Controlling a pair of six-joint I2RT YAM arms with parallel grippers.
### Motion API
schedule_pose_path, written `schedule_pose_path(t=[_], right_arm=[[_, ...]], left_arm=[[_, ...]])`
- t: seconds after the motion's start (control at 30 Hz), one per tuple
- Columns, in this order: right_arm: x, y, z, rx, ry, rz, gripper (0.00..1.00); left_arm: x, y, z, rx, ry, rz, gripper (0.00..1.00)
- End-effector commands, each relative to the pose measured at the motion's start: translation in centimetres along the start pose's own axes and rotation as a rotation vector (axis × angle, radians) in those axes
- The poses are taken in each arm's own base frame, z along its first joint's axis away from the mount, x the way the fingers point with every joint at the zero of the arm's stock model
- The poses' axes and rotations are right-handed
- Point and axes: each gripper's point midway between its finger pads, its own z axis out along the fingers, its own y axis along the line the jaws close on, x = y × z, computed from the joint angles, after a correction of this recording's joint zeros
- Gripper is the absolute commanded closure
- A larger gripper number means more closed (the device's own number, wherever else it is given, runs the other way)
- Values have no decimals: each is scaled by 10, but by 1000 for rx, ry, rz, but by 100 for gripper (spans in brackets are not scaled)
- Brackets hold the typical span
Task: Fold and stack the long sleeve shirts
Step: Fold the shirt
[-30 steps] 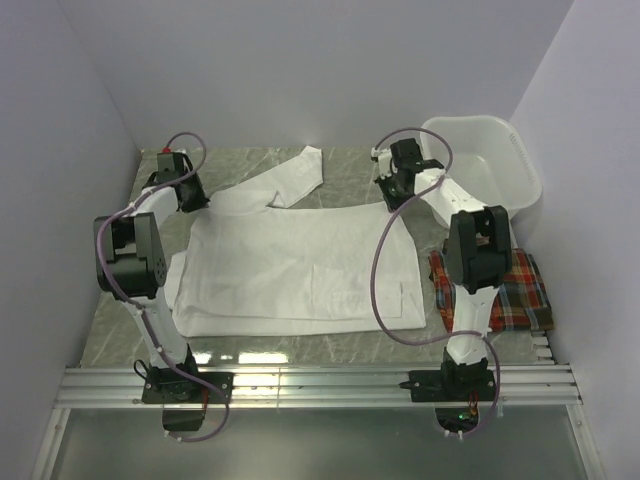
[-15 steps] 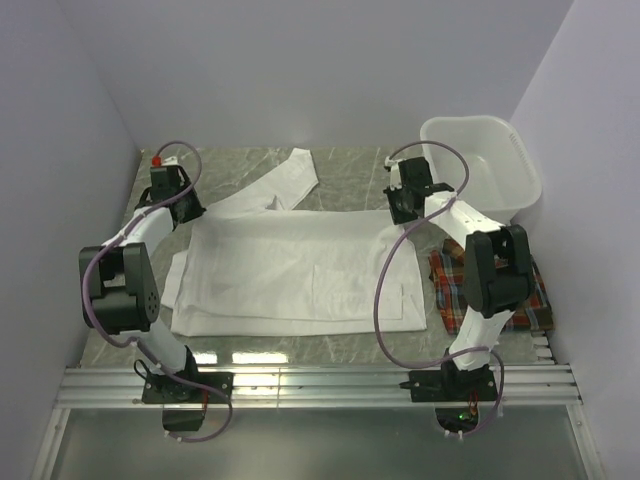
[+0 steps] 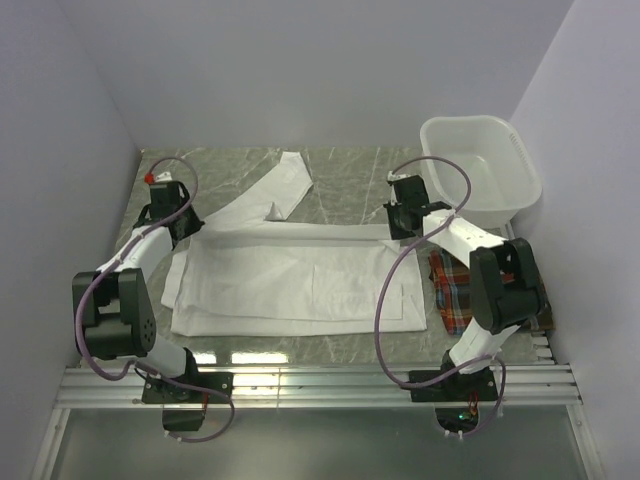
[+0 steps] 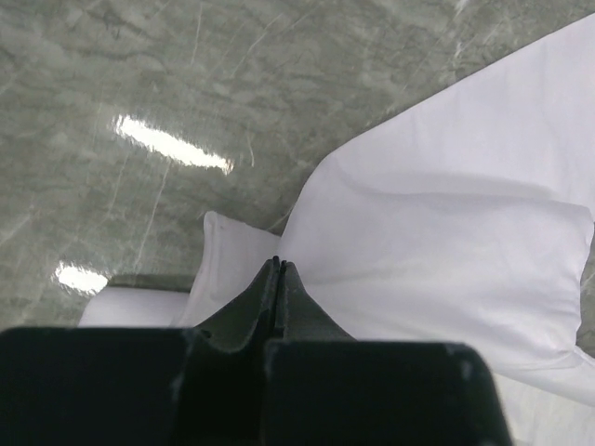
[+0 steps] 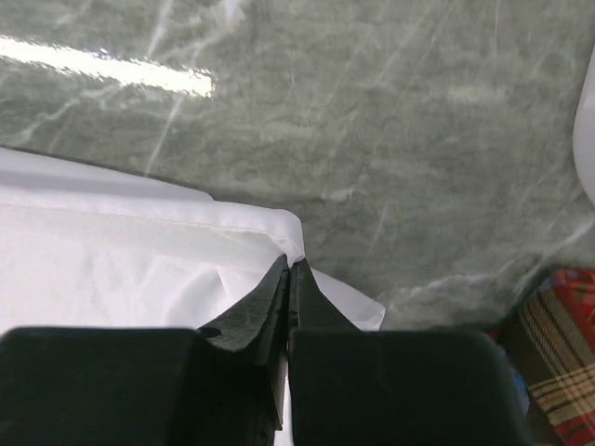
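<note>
The black two-finger right gripper (image 5: 290,265) pinches the corner edge of the plain white cloth shirt (image 5: 121,251), jaws pressed together, over the grey-green marble tabletop (image 5: 390,121); the red plaid cloth shirt (image 5: 558,344) lies at lower right

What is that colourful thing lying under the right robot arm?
A plaid shirt in red, orange and dark checks, lying on the table beside the white shirt. The right arm covers much of it, so whether anything lies on it cannot be seen.

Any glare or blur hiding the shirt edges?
Left wrist: two glare streaks on the table, clear of the white shirt; fingers soft-focus. Right wrist: one streak top left, shirt edge low-contrast but traceable. Top external: reflections along near table edge.
</note>
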Motion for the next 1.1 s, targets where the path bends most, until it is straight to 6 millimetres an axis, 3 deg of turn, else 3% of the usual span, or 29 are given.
schedule_pose_path(t=[0.0, 0.17, 0.33, 0.4, 0.57, 0.73, 0.8, 0.9, 0.97, 1.07], right_arm=[[0, -17, -11, 101, -37, 73, 100], [16, -13, -11, 93, -3, 104, 95], [14, 5, -19, 19, -24, 96, 83], [13, 13, -22, -15, -29, 83, 77], [17, 31, -30, -57, -25, 15, 77], [24, 49, -43, -144, -27, 33, 64], [29, 50, -47, -162, -22, 43, 58], [44, 48, -53, -154, 17, 58, 58], [50, 39, -56, -99, 42, 94, 59], [44, 31, -66, -55, 11, 178, 58]], left_arm=[[-4, 9, -10, -47, -42, -43, 100], [19, 14, -15, -63, 1, -89, 100], [39, 21, -16, -85, 54, -101, 100], [42, 19, -17, -72, 61, -105, 100], [41, 17, -23, -55, 45, -104, 99], [46, 22, -21, -78, 54, -101, 99], [50, 25, -21, -94, 61, -105, 98], [52, 33, -22, -134, 63, -119, 96], [55, 38, -24, -165, 69, -135, 90], [50, 39, -29, -184, 50, -155, 79]])
